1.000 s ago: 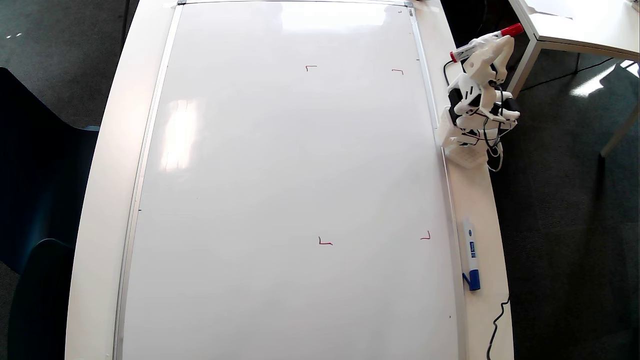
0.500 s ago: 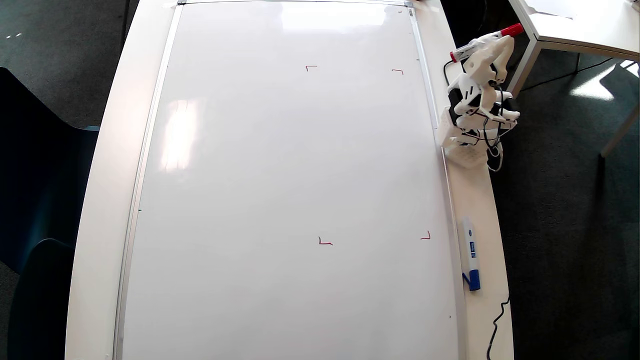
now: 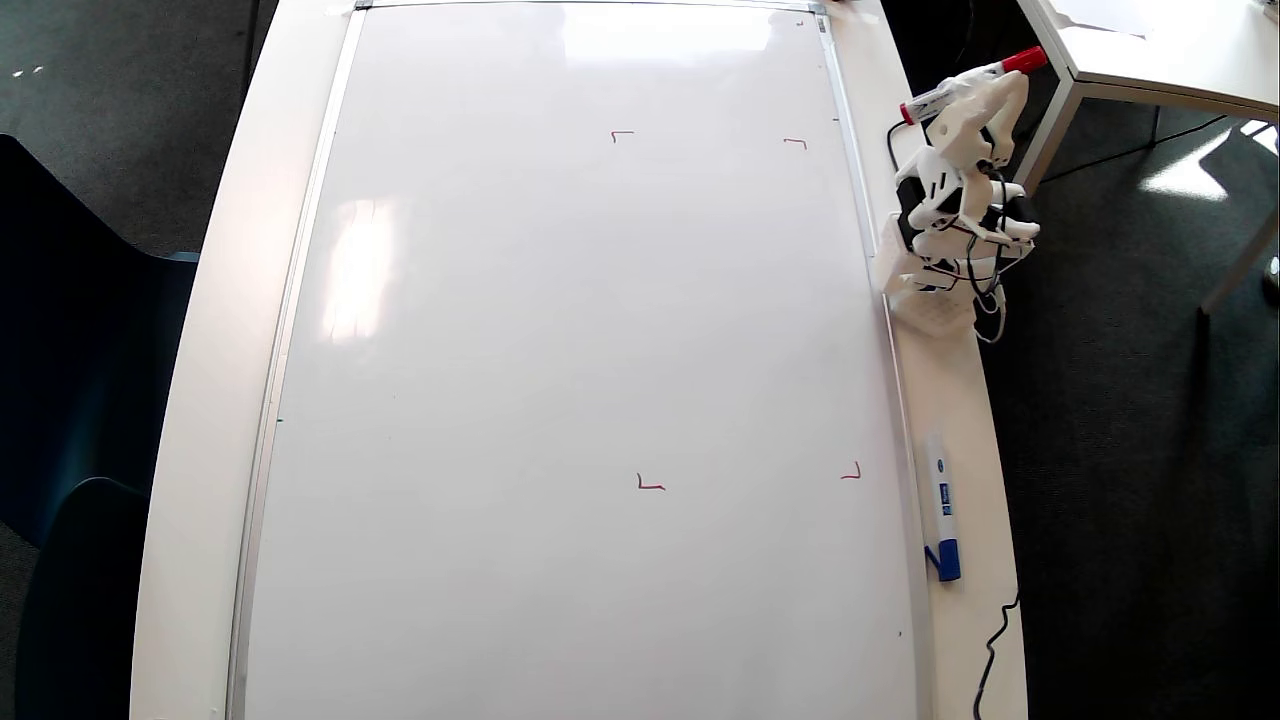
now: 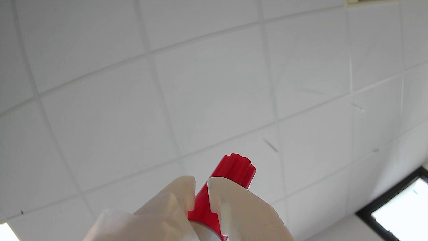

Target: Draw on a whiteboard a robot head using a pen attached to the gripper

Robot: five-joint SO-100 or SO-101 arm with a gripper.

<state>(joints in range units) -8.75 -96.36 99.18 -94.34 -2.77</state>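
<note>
Fingers (image 4: 230, 204) of your white printed gripper (image 3: 985, 90) clamp the slim red-ended white pen (image 3: 965, 85). It's parked off the glossy silver-framed whiteboard (image 3: 590, 330), likely keeping the surface unmarked; no robot head drawn yet.

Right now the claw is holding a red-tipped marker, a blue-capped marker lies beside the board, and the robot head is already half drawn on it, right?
Not quite. The overhead view shows the whiteboard bears no robot head yet, only four small red corner marks. The rest holds: the gripper is shut on the pen, and the blue-capped marker lies beside the board.
</note>
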